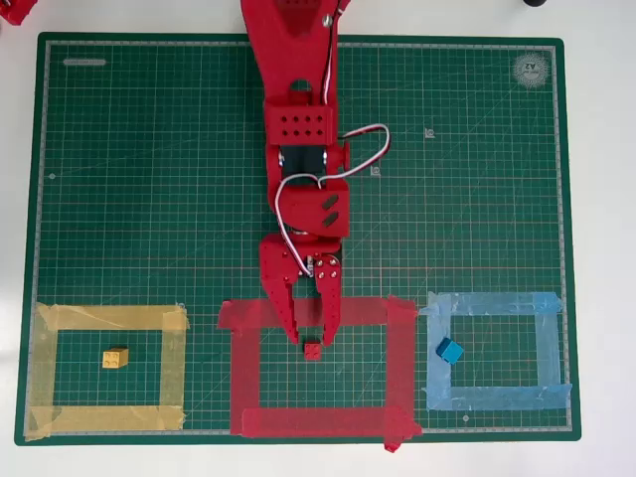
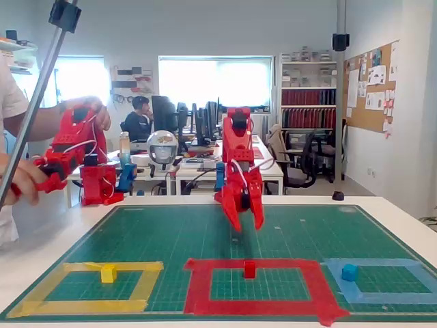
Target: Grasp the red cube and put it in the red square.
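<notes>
**Red cube sits inside the square, end effector just above it**

From my seat, the red cube point(image 1: 313, 349) rests on the green mat point(image 1: 149, 199) just past the tips of the end effector point(image 1: 313, 333), inside the red square point(image 1: 397, 368) and close to its upper tape strip in the overhead view. In the fixed view the cube point(image 2: 250, 268) stands on the mat well below the end effector point(image 2: 244, 217), so nothing is gripped. The fingers are parted a little, with a narrow gap showing between them in both views.

I judge the cube already placed, so the step in hand looks like a clean retreat: I would lift straight up before swinging, to avoid nudging the cube toward the tape.

Room is generous. In the overhead view the yellow cube point(image 1: 115, 358) lies far to the left of the end effector inside its yellow outline point(image 1: 109, 318), the blue cube point(image 1: 450, 350) to the right inside the light blue outline point(image 1: 497, 303). Both are well apart from my path. The mat's near edge runs just beyond the square, with white worktop point(image 1: 596, 248) around it.
</notes>
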You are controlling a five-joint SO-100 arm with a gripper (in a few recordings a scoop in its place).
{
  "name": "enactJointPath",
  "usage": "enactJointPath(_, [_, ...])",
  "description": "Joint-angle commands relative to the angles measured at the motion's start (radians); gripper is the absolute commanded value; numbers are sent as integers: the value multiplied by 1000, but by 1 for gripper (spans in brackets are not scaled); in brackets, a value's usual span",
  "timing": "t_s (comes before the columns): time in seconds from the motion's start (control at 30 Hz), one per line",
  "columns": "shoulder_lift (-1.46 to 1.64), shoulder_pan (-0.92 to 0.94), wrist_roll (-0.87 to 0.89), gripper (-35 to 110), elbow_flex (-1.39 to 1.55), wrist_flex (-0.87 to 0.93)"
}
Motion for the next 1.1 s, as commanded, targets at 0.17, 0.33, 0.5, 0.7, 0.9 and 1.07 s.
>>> enactJointPath(0.17, [647, -23, 14, 14, 592, -3])
enactJointPath(0.33, [910, -48, 14, 14, 877, -3])
enactJointPath(0.5, [1137, -58, 14, 14, 1042, 126])
enactJointPath(0.7, [1295, -58, 11, 14, 1198, 130])
enactJointPath(0.9, [1430, -58, 5, 14, 1204, 374])
enactJointPath(1.07, [1575, -48, 5, 14, 1210, 644])
